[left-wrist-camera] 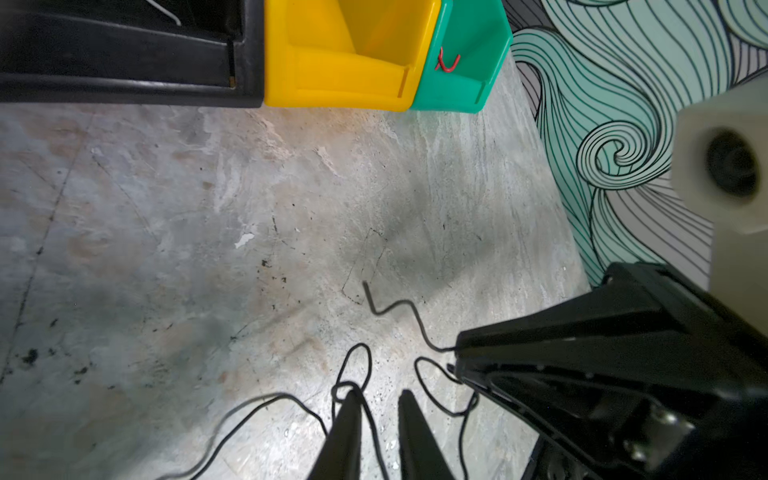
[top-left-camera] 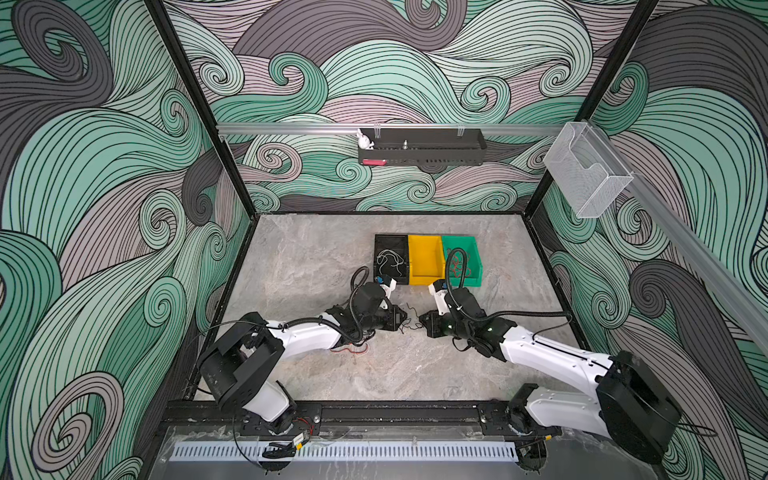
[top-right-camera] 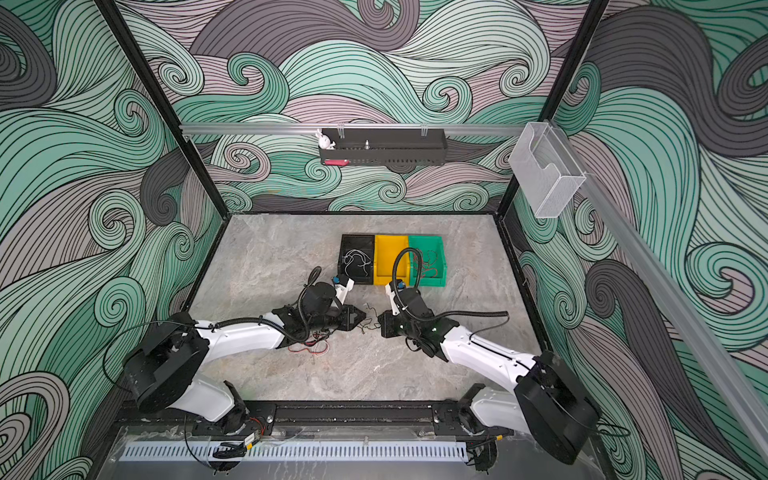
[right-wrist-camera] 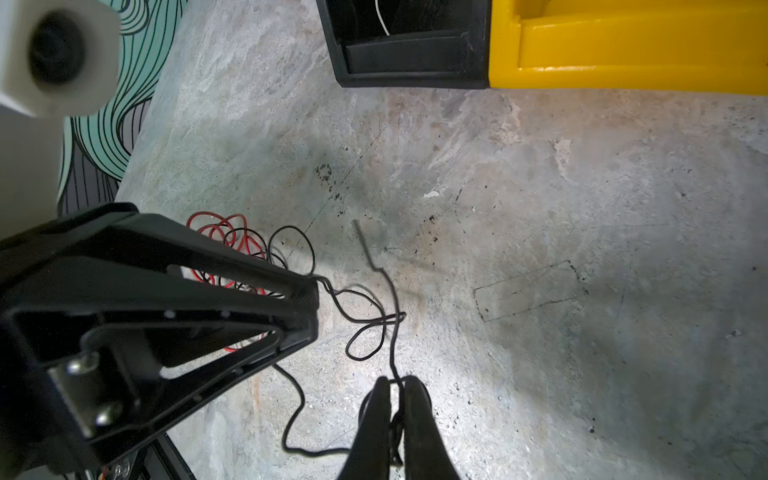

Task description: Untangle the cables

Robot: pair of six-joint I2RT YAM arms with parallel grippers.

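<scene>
Closest to the lens, the right gripper [right-wrist-camera: 397, 382] has its jaws almost together, pinching a black cable [right-wrist-camera: 394, 316] between them. That cable runs in loose loops over the table [top-left-camera: 311, 266] to the left gripper [left-wrist-camera: 379, 392], whose jaws stand narrow with a slim gap. It loops round one finger [left-wrist-camera: 347, 428] and passes through the gap, but whether it is clamped I cannot tell. Both grippers face each other, near but apart, at the centre of both top views, just below three bins set side by side. Black bin [top-left-camera: 391, 237], on the left, holds white cables [top-left-camera: 388, 262]; yellow bin [top-left-camera: 424, 249] sits in the middle; green bin [top-left-camera: 473, 249], on the right, holds red cables [top-left-camera: 459, 268]. Under the left arm [top-left-camera: 307, 334], left of centre, lies a tangle [right-wrist-camera: 216, 226] of red and black cables
</scene>
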